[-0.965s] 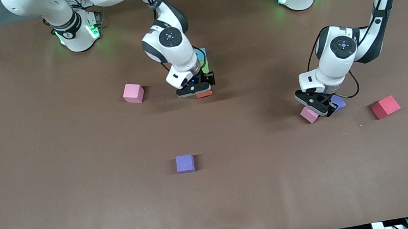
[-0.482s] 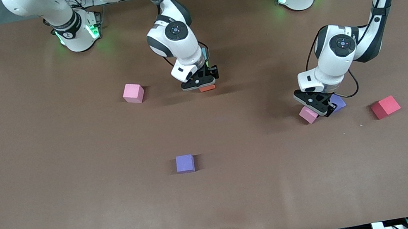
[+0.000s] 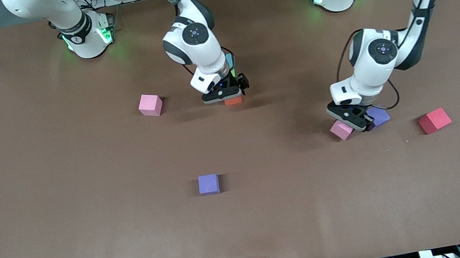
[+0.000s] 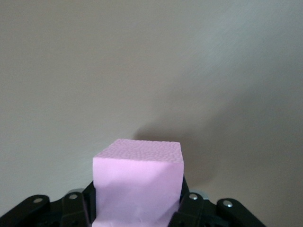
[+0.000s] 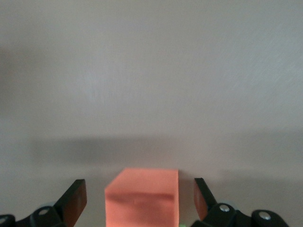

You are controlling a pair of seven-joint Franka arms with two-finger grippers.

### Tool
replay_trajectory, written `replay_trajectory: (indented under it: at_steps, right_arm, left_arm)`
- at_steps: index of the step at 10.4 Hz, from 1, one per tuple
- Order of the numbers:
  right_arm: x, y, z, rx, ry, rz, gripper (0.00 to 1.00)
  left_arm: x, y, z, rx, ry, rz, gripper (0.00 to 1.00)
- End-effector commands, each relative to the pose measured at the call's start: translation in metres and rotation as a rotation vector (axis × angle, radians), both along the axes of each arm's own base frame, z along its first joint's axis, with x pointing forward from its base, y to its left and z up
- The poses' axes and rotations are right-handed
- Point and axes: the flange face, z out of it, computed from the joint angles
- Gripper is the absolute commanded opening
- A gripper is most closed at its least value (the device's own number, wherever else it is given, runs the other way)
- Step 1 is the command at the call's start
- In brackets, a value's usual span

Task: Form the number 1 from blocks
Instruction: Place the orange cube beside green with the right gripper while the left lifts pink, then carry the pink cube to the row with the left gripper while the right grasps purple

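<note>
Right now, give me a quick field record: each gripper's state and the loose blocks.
left gripper: shut on pink block, beside a purple block
right gripper: jaws open around orange block, on table
red block: toward left arm's end
loose pink block: toward right arm's end
loose purple block: nearest front camera
</note>
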Motion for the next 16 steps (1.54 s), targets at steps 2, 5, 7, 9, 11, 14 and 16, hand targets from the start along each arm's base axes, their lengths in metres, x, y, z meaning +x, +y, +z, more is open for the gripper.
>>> replay_trajectory:
  at_steps: [2,5,7,9,11,14,16]
  right_arm:
    - [0.057,-0.083,0.049,-0.035,0.013,0.001,1.00]
    - [0.110,-0.161,0.066,-0.074,0.015,0.074,1.00]
    - [0.142,-0.198,0.059,-0.079,0.000,0.070,1.00]
    - [0.173,-0.208,0.059,-0.072,-0.025,0.046,1.00]
    - [0.201,-0.193,0.044,-0.047,-0.077,0.033,1.00]
    - [0.231,-0.189,0.025,0.012,-0.138,-0.030,1.00]
    - [0.241,-0.173,0.018,0.021,-0.152,-0.022,1.00]
  left_arm:
    - [-0.019,-0.071,0.030,-0.050,0.101,0.216,0.00]
    - [-0.037,-0.149,0.057,-0.021,0.216,0.407,0.00]
    - [-0.050,-0.190,0.070,0.006,0.263,0.493,0.00]
    - [-0.054,-0.219,0.072,0.000,0.290,0.567,0.00]
    - [-0.052,-0.244,0.067,-0.014,0.327,0.655,0.00]
    - [-0.046,-0.268,0.059,-0.033,0.335,0.696,0.00]
    - [-0.050,-0.289,0.051,-0.026,0.340,0.704,0.00]
